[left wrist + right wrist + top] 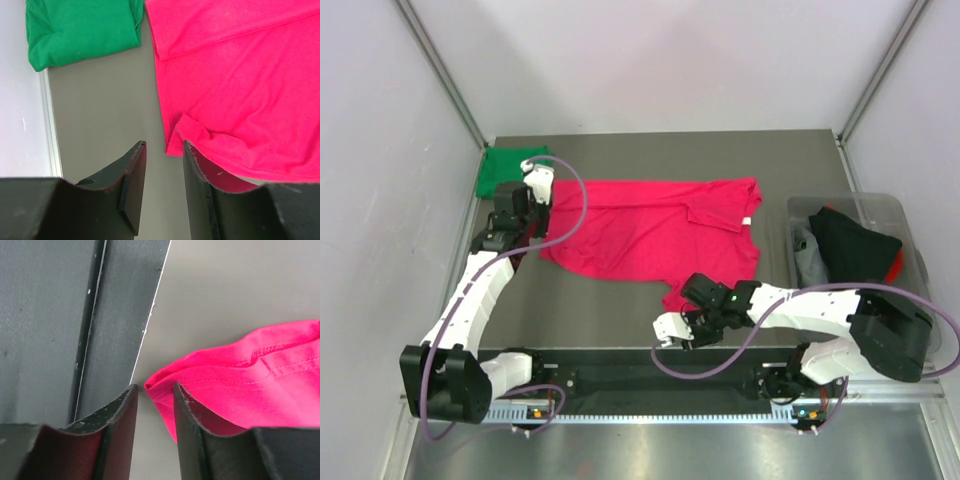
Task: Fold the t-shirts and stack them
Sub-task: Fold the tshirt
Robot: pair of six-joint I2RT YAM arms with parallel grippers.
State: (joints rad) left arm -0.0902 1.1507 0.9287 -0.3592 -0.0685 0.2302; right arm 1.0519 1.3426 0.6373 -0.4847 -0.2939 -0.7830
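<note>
Found one emerald green cloth t-shirt [505,170] folded into a compact block at the far left corner of the grey table [720,150]. Judged that item finished.

Found the bright crimson-pink cloth t-shirt [650,235] lying mostly open across the middle of the table, with one part turned over near the small white neck label [745,222]. Not yet reduced to a folded block, and set apart from the green shirt.

Located the left gripper [164,146] over the left side of the table, between the green shirt and the left edge of the pink shirt. Jaws parted, nothing between them, and a pink hem corner just beside one finger.

Located the right gripper [154,388] low at the near edge of the table. Jaws likewise parted, with a pink hem corner at the fingertips but not clamped.

Noted a clear plastic bin [895,210] at the right edge, holding dark and grey garments.

Assessed progress at roughly the first half. Remaining, as judged: grasp both near corners of the pink shirt, complete its folds, then place it on the green shirt. Possibly more garments from the bin afterwards.
</note>
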